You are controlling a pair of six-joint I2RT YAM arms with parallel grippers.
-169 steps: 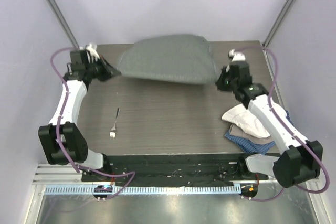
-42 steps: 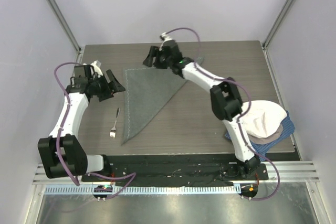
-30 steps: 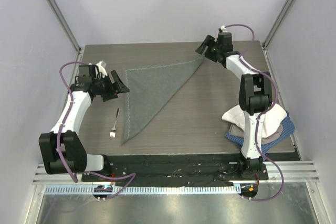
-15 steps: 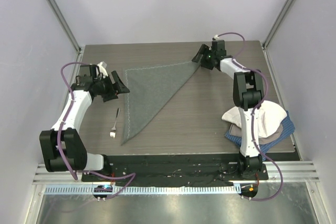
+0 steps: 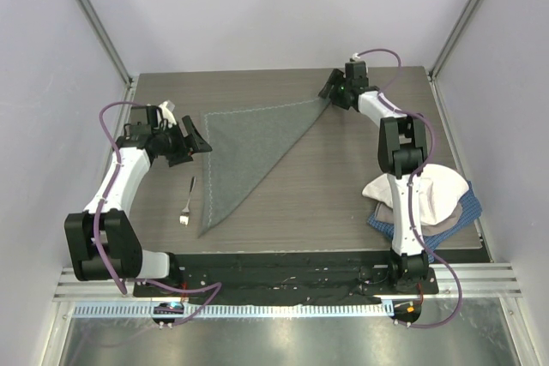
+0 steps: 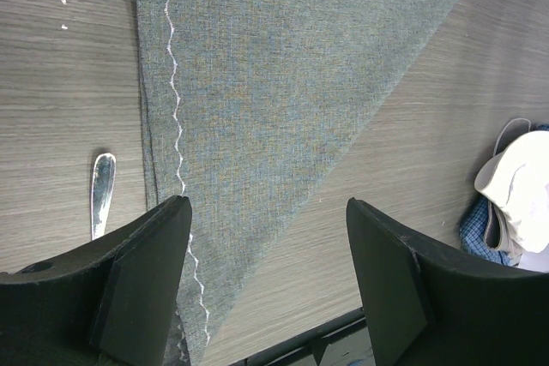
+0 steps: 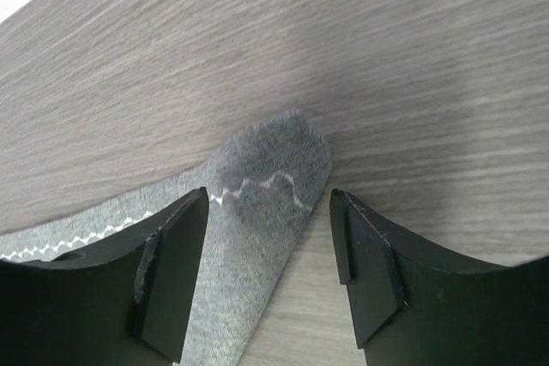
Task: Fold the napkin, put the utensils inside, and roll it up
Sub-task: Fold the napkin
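— Napkin location?
— I see the grey-green cloth napkin (image 5: pixel 244 147) folded triangular, flat on the wood-grain table (image 5: pixel 334 195), with the slim silver metal fork (image 5: pixel 187 203) just beside it.
— Grippers?
— Left gripper (image 5: pixel 199 140) and right gripper (image 5: pixel 330 92): jaws apart, empty; the right straddles the napkin's far corner

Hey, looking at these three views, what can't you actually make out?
Fork: left wrist view, tines hidden behind a finger of the left gripper; top view, too small to count.
Blue checked cloth: top view, mostly covered by the white cloth.
Napkin: right wrist view, only one corner in frame; whether the right gripper touches it is unclear.
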